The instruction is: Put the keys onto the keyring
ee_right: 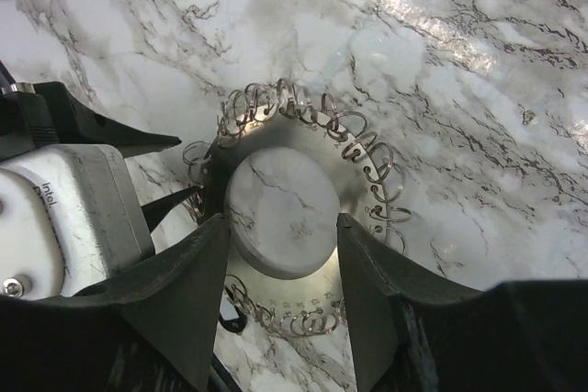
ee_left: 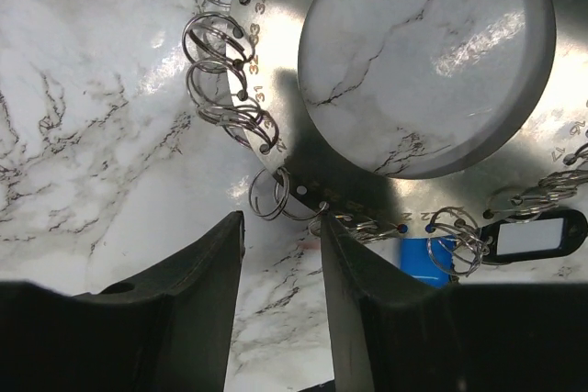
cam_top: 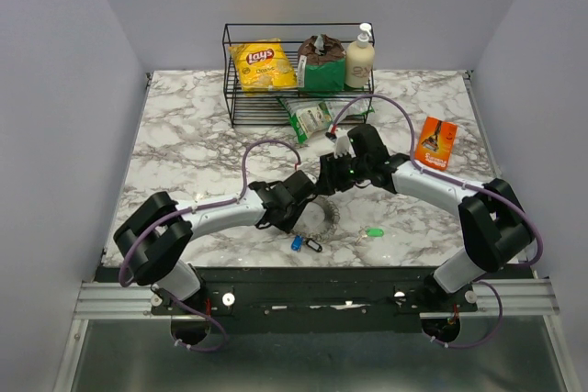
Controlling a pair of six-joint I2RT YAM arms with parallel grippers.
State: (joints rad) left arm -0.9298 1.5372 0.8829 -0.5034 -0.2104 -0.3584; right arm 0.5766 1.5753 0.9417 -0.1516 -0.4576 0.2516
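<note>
Between grey walls (cam_top: 55,89), marbled tabletop (cam_top: 184,140), keyring (ee_right: 367,159).

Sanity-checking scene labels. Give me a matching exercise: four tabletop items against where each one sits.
Items:
1 green key
2 blue key
3 orange box
4 yellow chip bag

Places:
A in the wire basket
B right beside a black tag
C alone on the marble near the front edge
D right side, beyond the right arm

Pairs: 1-C, 2-B, 3-D, 4-A
</note>
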